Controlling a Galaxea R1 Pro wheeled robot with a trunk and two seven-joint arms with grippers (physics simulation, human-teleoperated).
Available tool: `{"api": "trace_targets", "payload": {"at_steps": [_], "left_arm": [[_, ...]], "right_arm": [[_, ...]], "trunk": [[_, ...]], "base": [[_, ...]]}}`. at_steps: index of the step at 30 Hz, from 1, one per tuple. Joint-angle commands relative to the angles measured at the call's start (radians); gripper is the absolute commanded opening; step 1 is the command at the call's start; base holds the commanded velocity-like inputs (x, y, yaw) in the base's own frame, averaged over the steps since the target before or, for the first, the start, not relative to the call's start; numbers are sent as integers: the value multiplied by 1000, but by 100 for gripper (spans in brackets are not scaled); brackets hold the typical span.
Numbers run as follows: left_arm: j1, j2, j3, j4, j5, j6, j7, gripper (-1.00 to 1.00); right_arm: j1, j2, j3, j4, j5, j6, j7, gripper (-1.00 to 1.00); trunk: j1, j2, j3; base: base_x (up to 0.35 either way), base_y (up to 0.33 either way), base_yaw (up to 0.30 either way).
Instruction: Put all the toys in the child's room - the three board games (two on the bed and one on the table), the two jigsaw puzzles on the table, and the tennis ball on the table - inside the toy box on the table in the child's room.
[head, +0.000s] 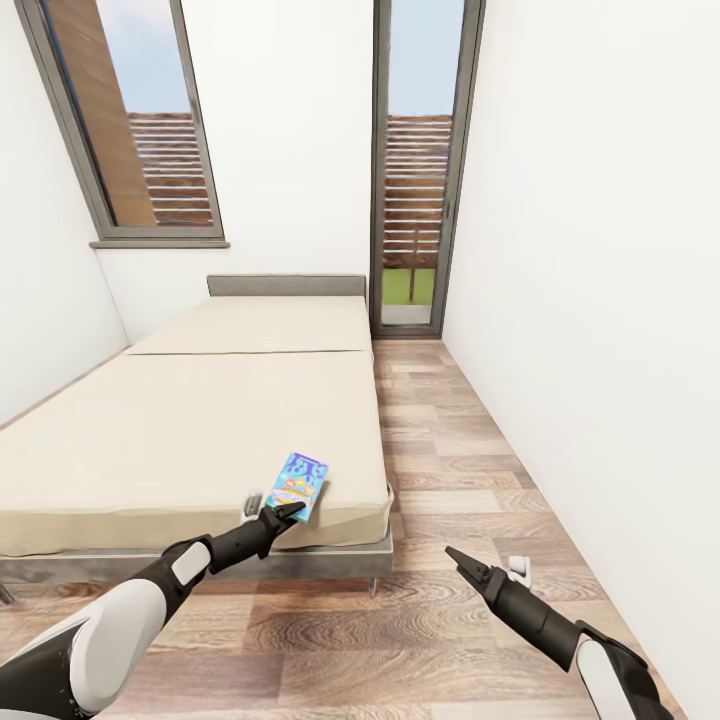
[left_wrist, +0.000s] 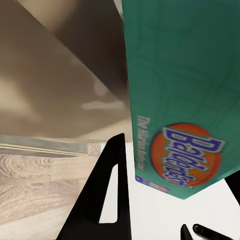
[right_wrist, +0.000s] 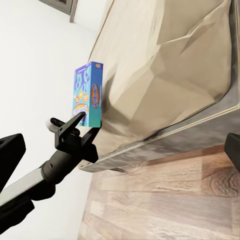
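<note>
Left fingers (head: 272, 513) straddle the lower end of the blue board game (head: 298, 484), one dark finger (left_wrist: 107, 190) on each side; the wrist view shows a gap between that finger and the box face, so whether they actually pinch it, can't tell. Right wrist view has the same fingers (right_wrist: 80, 127) at the box's (right_wrist: 88, 93) lower edge.

Box sits on the bed (head: 200, 430), at the front edge near the front right corner, one end just over the mattress rim. Teal side panel with an orange-and-blue logo shows close up in the left wrist view (left_wrist: 180, 90).

Right fingers (head: 490, 570) hang over the wood-plank floor (head: 440, 600), off the bed's front right corner, well apart from the box, holding nothing; spread or pressed together, can't tell from these angles.

Bed: two-part beige mattress, grey headboard (head: 286, 286) at the far wall, grey-framed windows (head: 130, 120) behind.
</note>
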Motion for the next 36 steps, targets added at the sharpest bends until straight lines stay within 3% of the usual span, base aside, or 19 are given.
{"api": "trace_targets", "payload": {"at_steps": [1, 8, 19, 24, 27, 28, 30, 33, 36], "left_arm": [[0, 1, -5, -1, 11, 8, -2, -100], [-1, 8, -4, -4, 11, 19, -7, -100], [-5, 56, -15, -56, 7, 158, -74, -100], [-3, 88, -74, -118, 0, 212, -121, -100], [-2, 132, -151, -141, -2, 235, -182, -100], [-2, 155, -178, -144, -2, 239, -219, -100], [-2, 176, -203, -147, -2, 241, -263, -100], [-1, 225, -265, -150, -5, 240, -384, -100], [1, 255, -312, -152, -9, 238, -462, -100]], "right_arm": [[-1, 0, -1, 0, -4, 6, 1, 100], [-1, -2, -1, 0, -4, 6, 1, 100], [-1, 0, -1, 0, -4, 5, 1, 100], [-1, 0, -1, 0, -4, 5, 0, 100], [-1, 3, -1, 0, -3, 4, 0, 100], [-1, 4, -1, 0, -3, 4, 0, 100], [-1, 5, -1, 0, -3, 3, 0, 100], [-1, 4, -1, 0, -2, 2, 0, 100], [-1, 0, -1, 0, -2, 1, 1, 100]], "trunk": [[0, 0, -1], [-8, 14, 5], [-50, 91, 40], [-69, 126, 55], [-81, 147, 65], [-85, 154, 68], [-92, 168, 74], [-104, 189, 84], [-115, 210, 93]], "base": [[0, 0, 0], [0, 0, 0], [0, 0, 0], [0, 0, 0], [0, 0, 0], [0, 0, 0], [0, 0, 0], [0, 0, 0], [0, 0, 0]]}}
